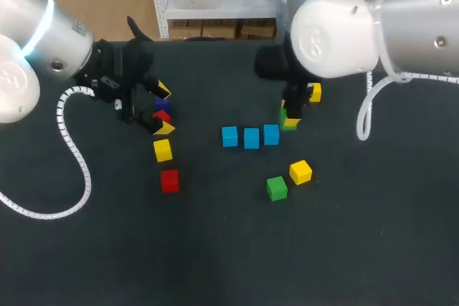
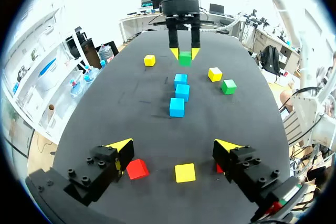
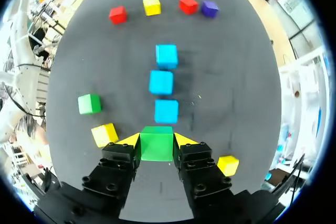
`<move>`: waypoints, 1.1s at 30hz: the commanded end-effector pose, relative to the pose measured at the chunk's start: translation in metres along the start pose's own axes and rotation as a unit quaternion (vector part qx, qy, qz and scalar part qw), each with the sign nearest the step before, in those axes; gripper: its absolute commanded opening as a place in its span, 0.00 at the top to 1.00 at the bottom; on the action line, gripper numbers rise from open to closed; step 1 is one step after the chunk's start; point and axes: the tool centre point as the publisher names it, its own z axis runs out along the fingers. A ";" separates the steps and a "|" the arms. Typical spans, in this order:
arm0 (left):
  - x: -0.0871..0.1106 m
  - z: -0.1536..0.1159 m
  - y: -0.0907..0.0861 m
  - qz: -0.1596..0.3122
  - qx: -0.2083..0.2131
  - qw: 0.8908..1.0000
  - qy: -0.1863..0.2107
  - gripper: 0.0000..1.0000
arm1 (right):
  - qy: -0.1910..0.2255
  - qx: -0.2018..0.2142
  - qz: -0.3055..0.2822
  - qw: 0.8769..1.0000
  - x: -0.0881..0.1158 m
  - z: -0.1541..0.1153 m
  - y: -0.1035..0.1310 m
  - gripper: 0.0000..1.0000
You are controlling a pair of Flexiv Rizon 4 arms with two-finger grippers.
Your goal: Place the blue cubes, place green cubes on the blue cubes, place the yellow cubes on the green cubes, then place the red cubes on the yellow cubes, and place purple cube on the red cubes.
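**Blue cubes** point(image 1: 251, 137): three, in a close row at the middle of the worktop point(image 1: 358, 249), nothing on top. Base tier judged done.

**Green cube** point(image 3: 156, 148): pinched from both sides by the right pincer point(image 3: 157, 140), just beside one end of the blue row and not yet on it. It is lifted.

**Second green cube** point(image 1: 277, 188): loose, next to a yellow one.

**Yellow cubes** point(image 1: 300, 172): three, scattered singly, unstacked.

**Red cubes** point(image 1: 170, 180): two, unstacked. One lies just inside a finger of the left pincer point(image 2: 174, 145), which is spread wide and holds nothing.

**Purple cube** point(image 3: 210, 9): on the worktop beside a red.

**Outstanding:** green, yellow, red and purple tiers.
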 end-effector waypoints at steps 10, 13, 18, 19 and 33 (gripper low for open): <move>0.002 0.000 -0.001 0.002 -0.001 1.000 -0.003 0.00 | 0.004 -0.010 -0.042 0.999 -0.038 0.007 0.003 1.00; 0.002 0.000 -0.001 0.002 -0.001 1.000 -0.003 0.00 | 0.008 -0.011 -0.044 0.999 -0.039 0.009 0.003 1.00; 0.002 0.000 -0.001 0.002 -0.001 1.000 -0.003 0.00 | 0.012 -0.016 -0.046 0.999 -0.040 0.013 0.003 1.00; 0.002 0.000 -0.001 0.002 -0.001 1.000 -0.003 0.00 | 0.012 -0.018 -0.046 0.999 -0.040 0.013 0.002 1.00; 0.002 0.000 -0.001 0.002 -0.001 1.000 -0.003 0.00 | 0.021 -0.016 -0.040 0.999 -0.034 0.014 0.006 1.00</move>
